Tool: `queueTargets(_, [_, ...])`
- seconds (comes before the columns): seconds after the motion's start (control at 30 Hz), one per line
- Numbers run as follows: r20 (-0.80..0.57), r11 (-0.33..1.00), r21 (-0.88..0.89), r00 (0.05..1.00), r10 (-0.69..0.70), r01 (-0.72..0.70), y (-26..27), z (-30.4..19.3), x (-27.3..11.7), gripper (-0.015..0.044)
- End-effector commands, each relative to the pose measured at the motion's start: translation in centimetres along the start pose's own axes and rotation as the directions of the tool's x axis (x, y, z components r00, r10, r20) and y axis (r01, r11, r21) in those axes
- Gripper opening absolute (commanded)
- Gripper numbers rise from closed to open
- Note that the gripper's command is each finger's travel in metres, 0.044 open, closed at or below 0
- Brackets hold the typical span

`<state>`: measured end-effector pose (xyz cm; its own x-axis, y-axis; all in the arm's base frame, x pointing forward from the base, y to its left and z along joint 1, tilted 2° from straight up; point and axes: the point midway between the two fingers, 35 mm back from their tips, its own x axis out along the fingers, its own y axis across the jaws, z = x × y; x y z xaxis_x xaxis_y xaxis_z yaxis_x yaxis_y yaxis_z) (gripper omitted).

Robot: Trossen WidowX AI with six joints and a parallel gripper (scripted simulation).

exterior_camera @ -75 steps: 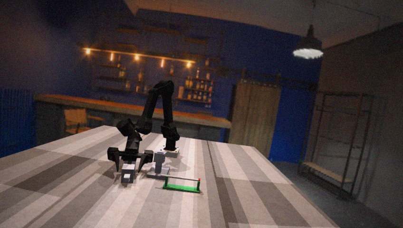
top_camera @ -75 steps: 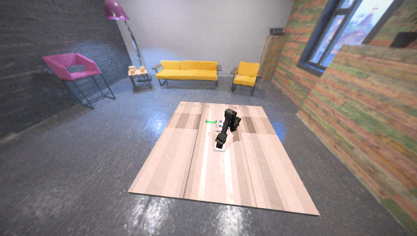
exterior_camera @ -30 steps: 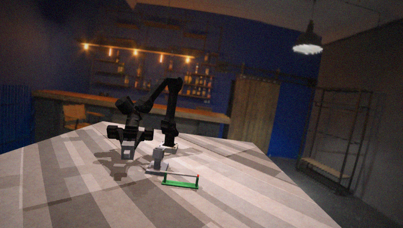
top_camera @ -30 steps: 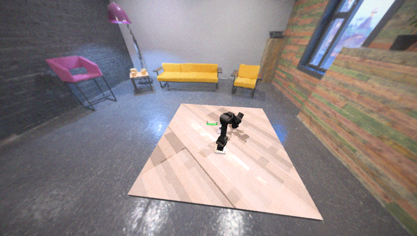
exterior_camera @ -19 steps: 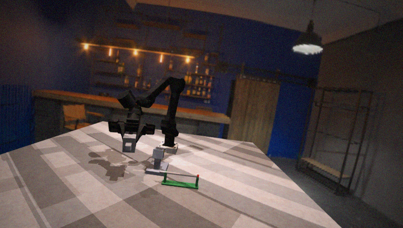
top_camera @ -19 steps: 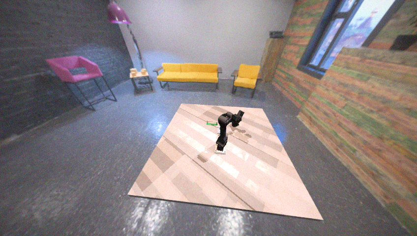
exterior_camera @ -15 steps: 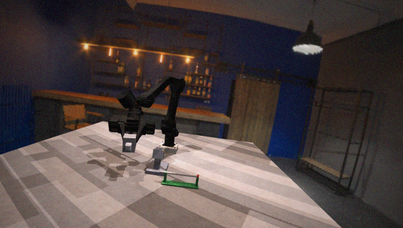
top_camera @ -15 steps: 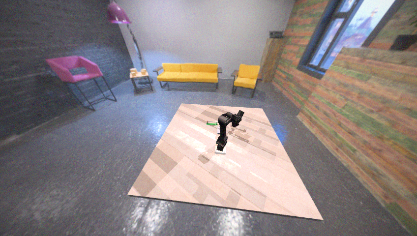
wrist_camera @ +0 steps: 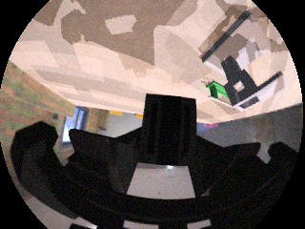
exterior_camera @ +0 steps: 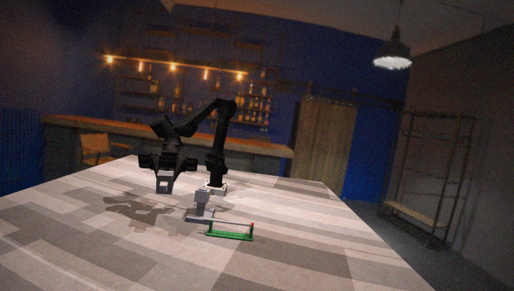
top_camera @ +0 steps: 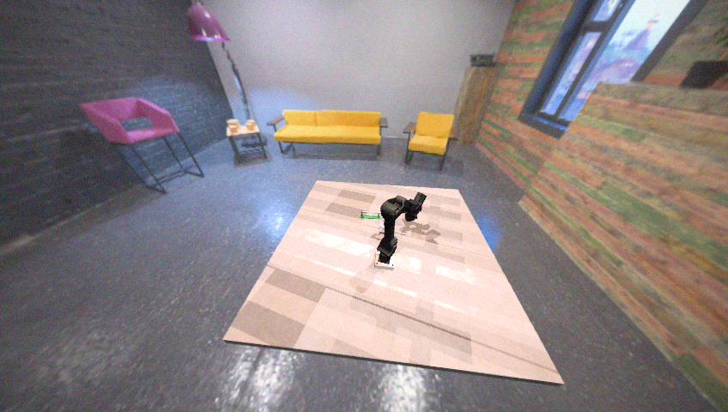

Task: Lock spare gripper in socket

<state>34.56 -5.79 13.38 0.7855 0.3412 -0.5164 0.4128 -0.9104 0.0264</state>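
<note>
The pincer [top_camera: 409,218] [exterior_camera: 165,177] [wrist_camera: 168,148] is clamped on the grey spare gripper [exterior_camera: 164,174] [wrist_camera: 170,130], which hangs in the air above the table [top_camera: 409,316] [exterior_camera: 288,267] [wrist_camera: 119,81], apart from the mount [top_camera: 382,227] [exterior_camera: 202,194] [wrist_camera: 231,69]; the square opening in its lower part faces the exterior view. The mount stands upright on its flat base, near the robot's white base plate [top_camera: 377,265] [exterior_camera: 222,191], with the spare gripper outside its socket. The lock pin [top_camera: 372,212] [exterior_camera: 230,222] is out of the socket too, lying across the two uprights of the green rack [top_camera: 370,216] [exterior_camera: 228,236] [wrist_camera: 216,90] just beside the mount, its red end at the far upright from the mount
</note>
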Motion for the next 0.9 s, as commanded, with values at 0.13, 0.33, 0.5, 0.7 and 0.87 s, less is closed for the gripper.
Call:
queueTargets(0.13, [0.000,1.000,0.000,1.000,0.000,0.000,0.0,0.0,0.0,0.0000])
queueTargets(0.33, [0.003,1.000,-0.018,1.000,0.000,0.000,-0.1,-0.1,0.0,0.0000])
queueTargets(0.5, [0.024,0.989,-0.149,1.000,0.002,0.002,-0.7,-0.5,0.0,0.0000])
queueTargets(0.7, [0.049,0.951,-0.309,0.999,0.004,0.012,-1.5,-0.9,0.0,0.0000])
queueTargets(0.87, [0.071,0.900,-0.435,0.997,0.006,0.025,-2.2,-1.3,-0.1,0.0000])
